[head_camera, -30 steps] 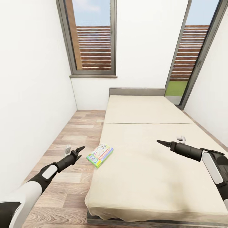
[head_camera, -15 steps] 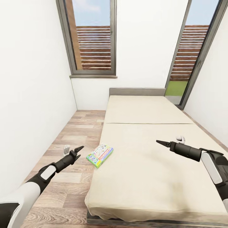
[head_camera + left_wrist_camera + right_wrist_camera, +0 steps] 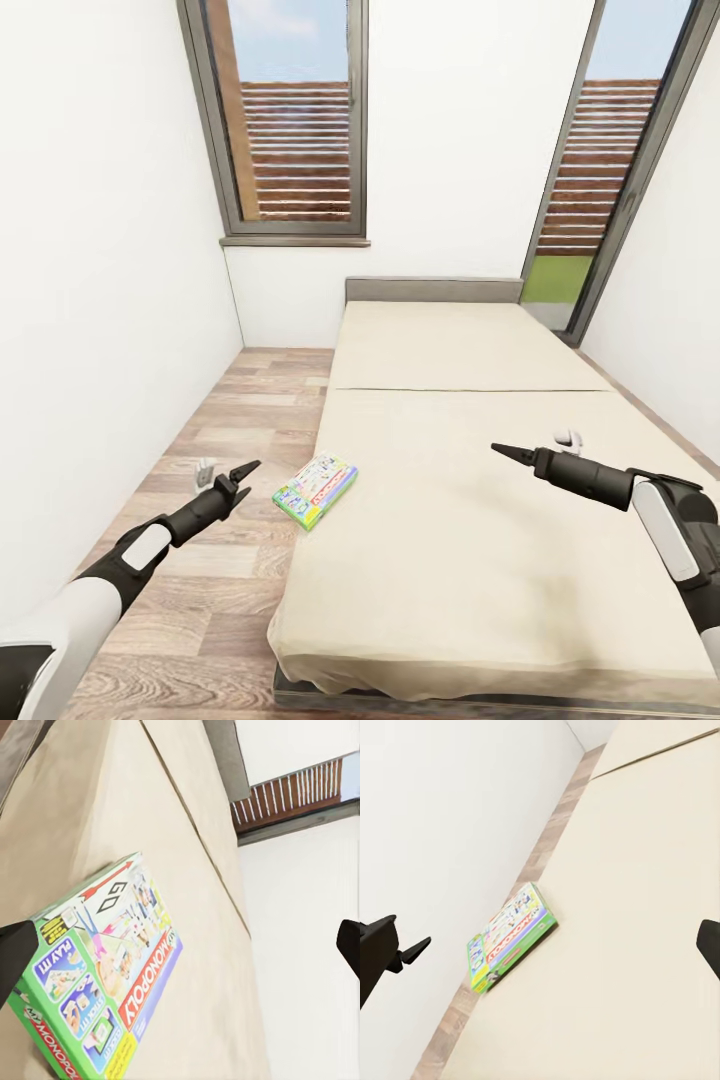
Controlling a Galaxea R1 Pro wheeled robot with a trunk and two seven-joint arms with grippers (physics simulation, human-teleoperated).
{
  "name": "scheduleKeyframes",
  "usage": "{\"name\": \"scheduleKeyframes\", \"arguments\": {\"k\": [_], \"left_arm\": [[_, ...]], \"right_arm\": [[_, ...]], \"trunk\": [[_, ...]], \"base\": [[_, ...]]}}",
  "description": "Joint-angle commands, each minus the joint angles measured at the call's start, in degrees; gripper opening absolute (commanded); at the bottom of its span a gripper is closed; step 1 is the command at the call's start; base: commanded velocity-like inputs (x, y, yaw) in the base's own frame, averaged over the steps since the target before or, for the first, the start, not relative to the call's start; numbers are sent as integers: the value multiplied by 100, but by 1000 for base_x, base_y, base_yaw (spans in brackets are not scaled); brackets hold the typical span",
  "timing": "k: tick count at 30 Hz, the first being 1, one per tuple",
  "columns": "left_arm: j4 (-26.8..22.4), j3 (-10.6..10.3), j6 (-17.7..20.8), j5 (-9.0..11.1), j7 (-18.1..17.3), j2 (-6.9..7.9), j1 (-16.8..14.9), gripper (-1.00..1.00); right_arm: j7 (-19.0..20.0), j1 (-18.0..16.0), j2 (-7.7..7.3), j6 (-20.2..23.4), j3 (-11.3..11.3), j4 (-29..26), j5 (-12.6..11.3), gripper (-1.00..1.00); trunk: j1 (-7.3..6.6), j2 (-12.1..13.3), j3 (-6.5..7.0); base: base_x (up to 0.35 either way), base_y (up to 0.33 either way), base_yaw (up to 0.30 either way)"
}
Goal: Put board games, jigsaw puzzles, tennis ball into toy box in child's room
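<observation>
One board game (image 3: 316, 490), a flat green and red box lettered "Monopoly", lies on the bed (image 3: 480, 540) at its left edge, partly overhanging the floor. My left gripper (image 3: 226, 467) hovers open over the floor just left of the box, apart from it. In the left wrist view the box (image 3: 105, 975) lies ahead between the spread fingertips (image 3: 15, 952). My right gripper (image 3: 533, 443) is open above the middle right of the bed, well away from the game. In the right wrist view the box (image 3: 510, 937) shows far off at the mattress edge.
A narrow strip of wood plank floor (image 3: 230, 420) runs between the white left wall and the bed. A window (image 3: 290, 120) is in the far wall and a glass door (image 3: 600, 170) at the right. The grey headboard (image 3: 433, 290) stands at the far end.
My left gripper has drifted a little left and down, slightly away from the box. The right gripper has edged barely left. The box has not moved.
</observation>
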Motion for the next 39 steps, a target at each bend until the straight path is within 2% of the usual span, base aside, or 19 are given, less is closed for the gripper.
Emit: {"name": "scheduleKeyframes", "arguments": {"k": [1, 8, 13, 18, 39], "left_arm": [[-3, -23, 42, 54, -50, 8, 0, 100], [-13, -22, 31, 35, -274, 35, 12, 100], [-12, -21, 55, 44, -507, 149, 44, 100], [16, -23, 83, 41, -597, 220, 59, 100], [57, -27, 107, 64, -413, 229, 66, 100]], "right_arm": [[9, -4, 3, 31, -1, 0, -8, 100], [3, -4, 9, 31, 15, 0, -4, 100], [2, -4, 8, 31, 22, 0, -1, 100], [11, -4, 2, 35, 23, -6, -5, 100], [31, -4, -27, 40, -1, -23, -33, 100]], "trunk": [[-1, -2, -5], [-1, -2, -5], [-1, -2, -5], [-1, -2, -5], [-1, -2, -5]], "base": [[0, 0, 0], [0, 0, 0], [0, 0, 0], [0, 0, 0], [0, 0, 0]]}}
